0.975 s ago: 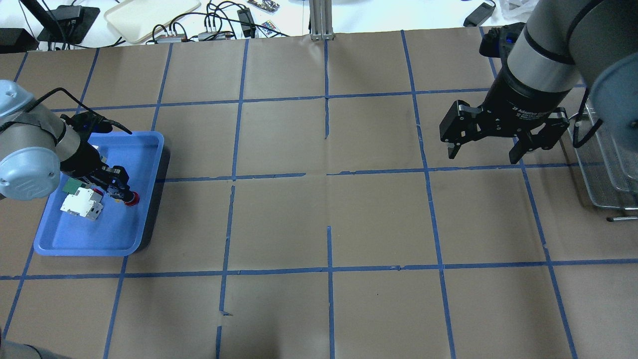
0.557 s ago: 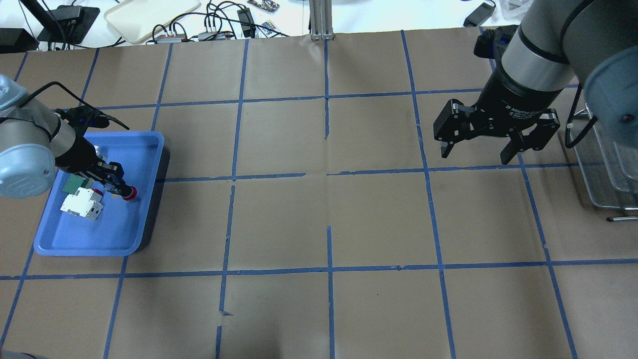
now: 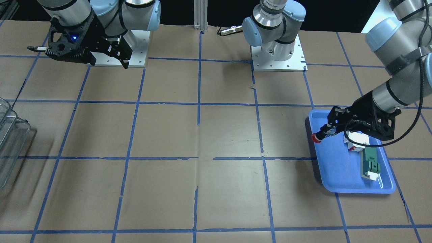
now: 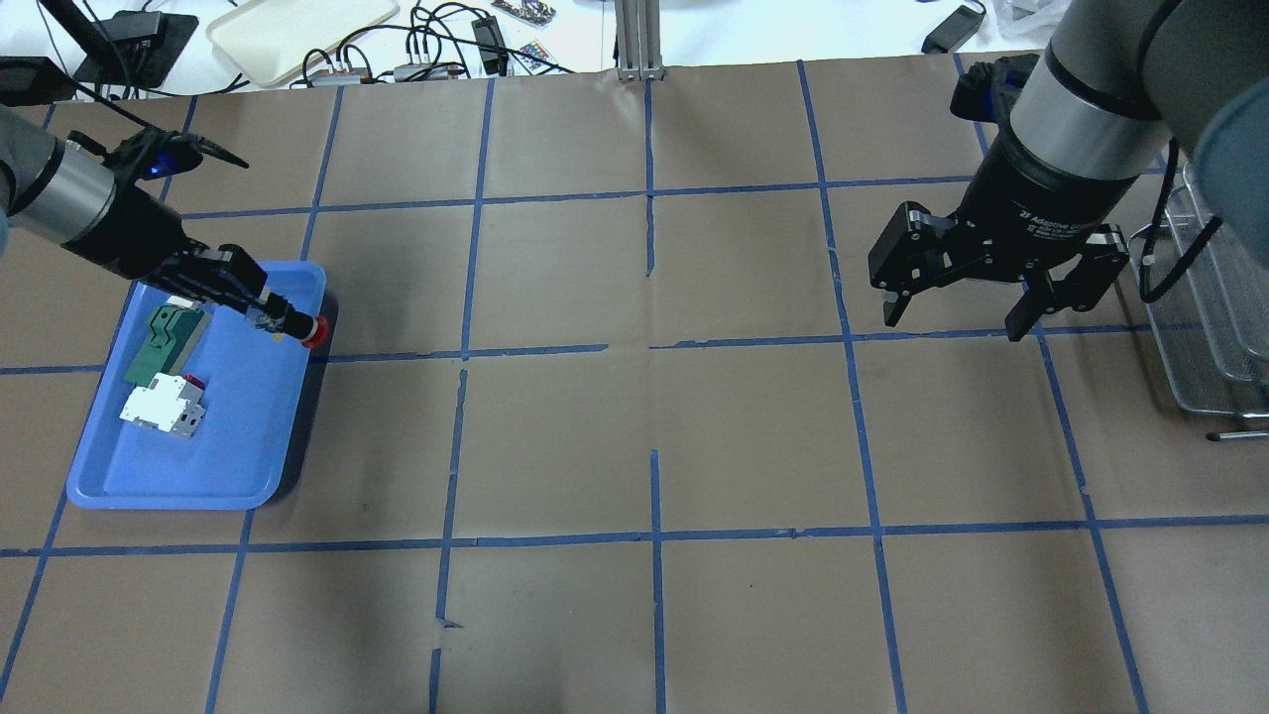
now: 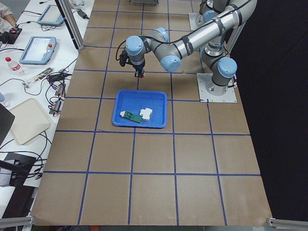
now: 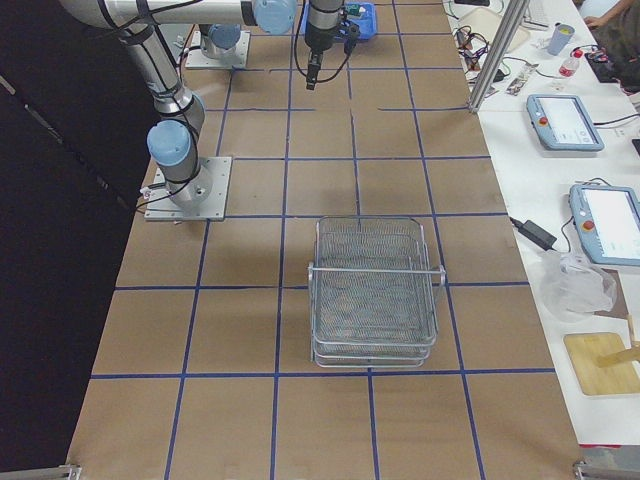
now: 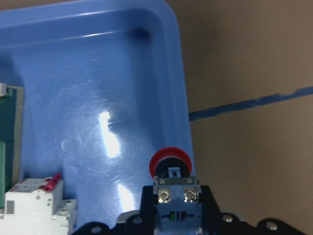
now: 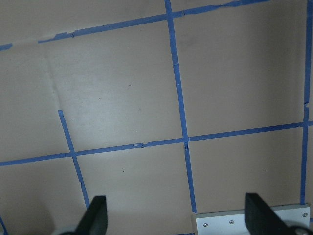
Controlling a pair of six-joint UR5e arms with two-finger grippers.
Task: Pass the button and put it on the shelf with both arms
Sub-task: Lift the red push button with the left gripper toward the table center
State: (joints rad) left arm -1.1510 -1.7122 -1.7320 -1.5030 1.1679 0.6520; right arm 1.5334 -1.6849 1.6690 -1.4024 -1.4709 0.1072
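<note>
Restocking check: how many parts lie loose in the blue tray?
2: the flat green part and, beside it, the white-and-red breaker. The button is clamped in the left claw at the blue tray edge, not loose.

A brown paper-covered worktop [image 4: 753, 426] fills most of the overhead view, ruled into large squares by blue tape [image 4: 479, 203]. Along the top edge runs a white bench [image 4: 753, 30] carrying tangled black cables [image 4: 446, 42] and a cream tray [image 4: 297, 30], with an aluminium post [image 4: 639, 40] at top centre. In the exterior left view a black backdrop [image 5: 284, 120] fills the right side
</note>
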